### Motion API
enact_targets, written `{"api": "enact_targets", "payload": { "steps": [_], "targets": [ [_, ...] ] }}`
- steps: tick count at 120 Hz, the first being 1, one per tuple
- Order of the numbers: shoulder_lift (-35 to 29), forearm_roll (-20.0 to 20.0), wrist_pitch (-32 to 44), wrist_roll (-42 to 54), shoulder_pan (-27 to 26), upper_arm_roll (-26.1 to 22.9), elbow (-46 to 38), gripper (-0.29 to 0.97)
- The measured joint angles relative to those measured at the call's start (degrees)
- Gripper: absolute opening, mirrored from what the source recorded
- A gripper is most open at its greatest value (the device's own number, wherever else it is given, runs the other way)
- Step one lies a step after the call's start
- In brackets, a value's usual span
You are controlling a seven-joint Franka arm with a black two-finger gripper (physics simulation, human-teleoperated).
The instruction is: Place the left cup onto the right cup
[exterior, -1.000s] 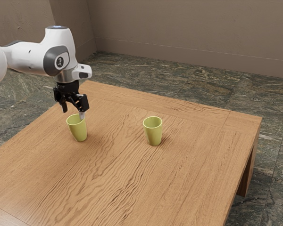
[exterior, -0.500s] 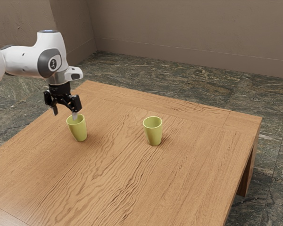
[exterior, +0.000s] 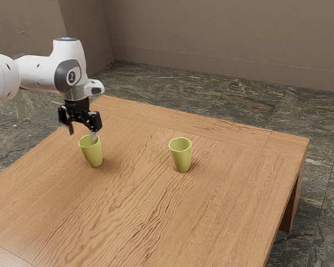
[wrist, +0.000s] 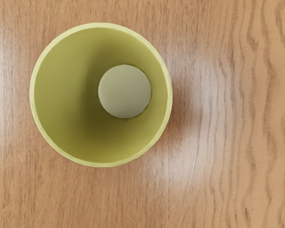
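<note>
With my jaws standing apart just over its rim, the left cup (exterior: 91, 151) had not yet been gripped or lifted and stood upright on the worktop (exterior: 156, 217), well apart from the right cup (exterior: 180, 154), with only bare wood between the two.

Base of white robot arm (exterior: 22, 72) cut off at exterior view's left edge. Near side and left corner of light wooden table (exterior: 172, 211) run past the frame. One fingertip (exterior: 93, 136) of black gripper (exterior: 82, 132) sits at rim of yellow-green left cup (exterior: 91, 151); contact too small to tell.
</note>
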Motion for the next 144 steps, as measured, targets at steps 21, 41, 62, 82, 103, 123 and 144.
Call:
{"api": "enact_targets", "payload": {
  "steps": [21,41,62,82,103,123,144],
  "targets": [
    [0.6,0.0,0.1,-0.4,0.9,-0.2,0.2,0.68],
    [0.7,0.0,0.4,-0.7,1.6,-0.6,0.3,0.68],
    [0.8,0.1,0.9,-0.9,2.5,-0.9,0.3,0.68],
    [1.0,0.1,1.6,-1.1,3.1,-1.2,0.3,0.68],
    [1.9,0.3,2.1,-1.3,4.1,-2.0,1.4,0.68],
    [3.5,0.5,2.4,-1.5,4.8,-2.2,2.4,0.68],
    [4.2,0.5,2.5,-1.6,5.9,-2.3,3.1,0.68]
  ]
}}
